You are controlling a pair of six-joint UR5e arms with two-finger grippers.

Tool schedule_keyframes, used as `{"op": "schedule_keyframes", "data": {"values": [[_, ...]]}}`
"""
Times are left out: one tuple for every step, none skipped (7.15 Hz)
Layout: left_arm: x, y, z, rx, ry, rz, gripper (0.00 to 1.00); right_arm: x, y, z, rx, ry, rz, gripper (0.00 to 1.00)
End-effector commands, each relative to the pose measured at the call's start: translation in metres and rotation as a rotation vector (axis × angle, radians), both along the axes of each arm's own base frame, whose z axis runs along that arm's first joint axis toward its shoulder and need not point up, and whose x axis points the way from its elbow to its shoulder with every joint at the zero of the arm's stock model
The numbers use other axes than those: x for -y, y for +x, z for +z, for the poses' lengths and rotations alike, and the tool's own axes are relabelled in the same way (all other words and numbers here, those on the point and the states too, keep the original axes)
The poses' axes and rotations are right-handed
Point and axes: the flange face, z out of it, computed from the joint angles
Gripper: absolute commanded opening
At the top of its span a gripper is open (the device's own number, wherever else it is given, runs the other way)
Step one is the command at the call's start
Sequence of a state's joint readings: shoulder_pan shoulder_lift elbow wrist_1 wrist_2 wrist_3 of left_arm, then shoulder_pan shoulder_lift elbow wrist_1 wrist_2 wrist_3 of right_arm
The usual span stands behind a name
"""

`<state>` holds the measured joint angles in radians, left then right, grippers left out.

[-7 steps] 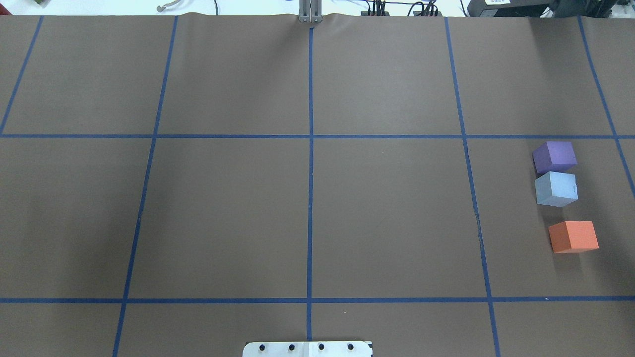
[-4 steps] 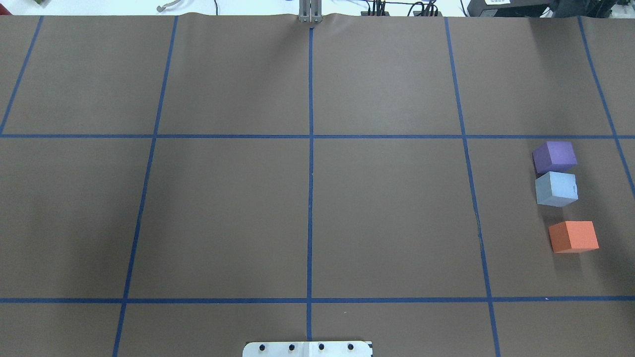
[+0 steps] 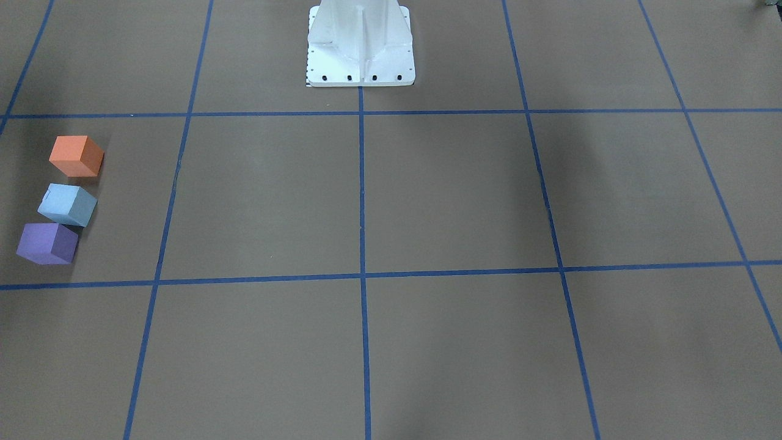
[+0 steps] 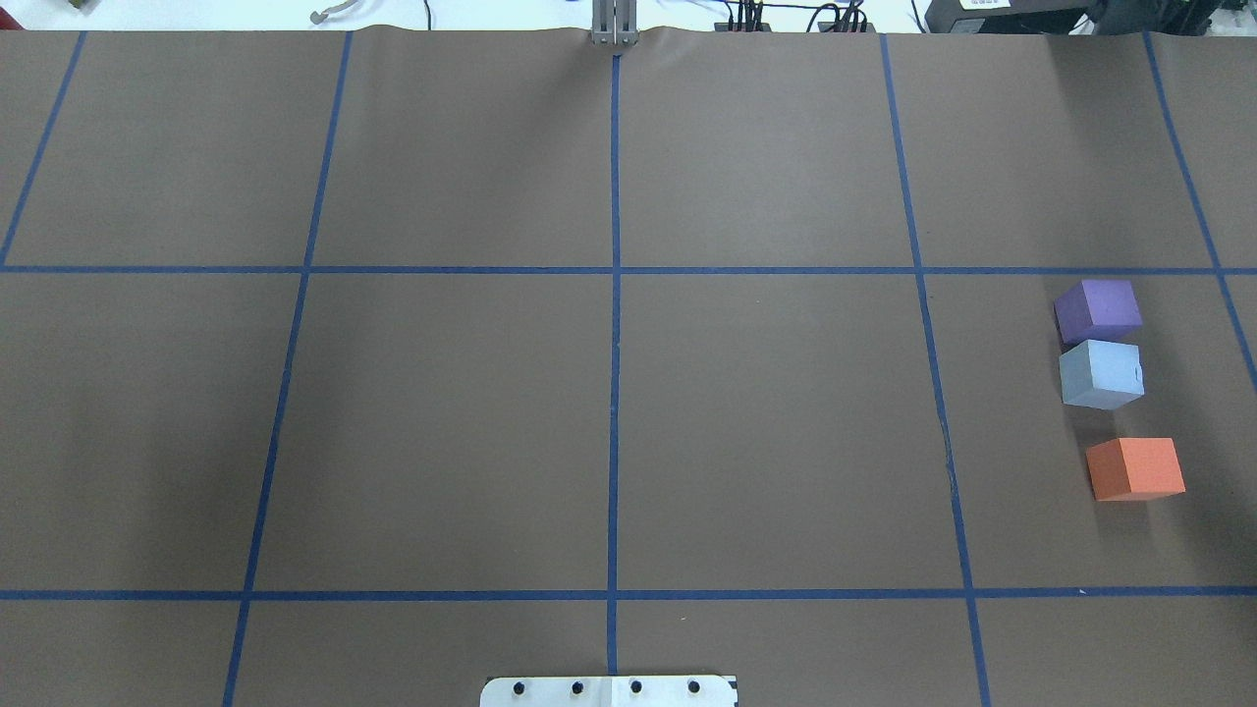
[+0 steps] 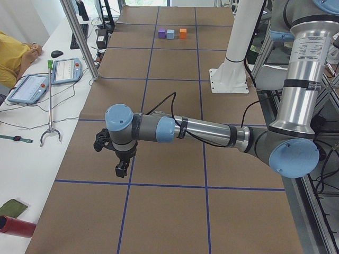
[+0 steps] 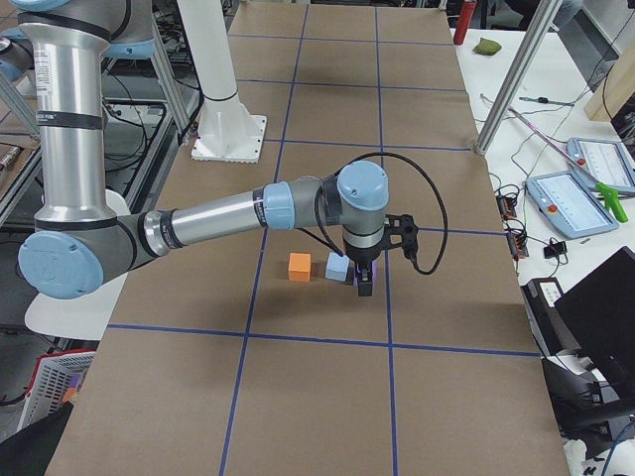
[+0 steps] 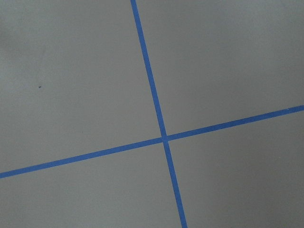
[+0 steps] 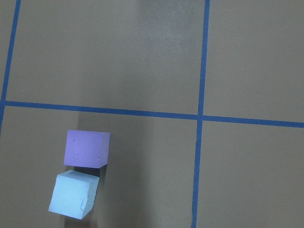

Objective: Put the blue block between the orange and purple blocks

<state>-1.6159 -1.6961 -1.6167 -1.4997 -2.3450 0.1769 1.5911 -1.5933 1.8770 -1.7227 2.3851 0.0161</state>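
Note:
The light blue block (image 4: 1102,373) sits on the brown table between the purple block (image 4: 1098,309) and the orange block (image 4: 1134,468), close against the purple one, with a gap to the orange one. The front-facing view shows the same row: orange (image 3: 76,155), blue (image 3: 67,204), purple (image 3: 47,242). The right wrist view shows the purple (image 8: 87,148) and blue (image 8: 72,194) blocks. My right gripper (image 6: 364,288) hangs above the purple block's end of the row; I cannot tell whether it is open. My left gripper (image 5: 122,170) hangs over bare table far from the blocks; I cannot tell its state.
Blue tape lines divide the brown table into squares. The white robot base (image 3: 360,43) stands at the middle of my edge. A side bench with tablets (image 5: 66,70), cables and a seated person (image 5: 13,53) runs along the far edge.

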Motion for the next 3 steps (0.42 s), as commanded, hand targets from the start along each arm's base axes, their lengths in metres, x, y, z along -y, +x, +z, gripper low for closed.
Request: {"op": "schedule_keyframes", "data": {"values": [[-0.0004, 0.0004, -0.0026, 0.0, 0.006, 0.001, 1.0, 0.0004, -0.0003, -0.0009, 0.002, 0.001, 0.0, 1.0], [-0.0012, -0.0004, -0.0017, 0.0, 0.006, 0.001, 1.0, 0.0005, -0.0005, -0.0005, 0.005, 0.001, 0.0, 1.0], [-0.0004, 0.0004, -0.0026, 0.0, 0.009, 0.004, 1.0, 0.0005, -0.0004, -0.0004, 0.003, 0.0, 0.001, 1.0]]}}
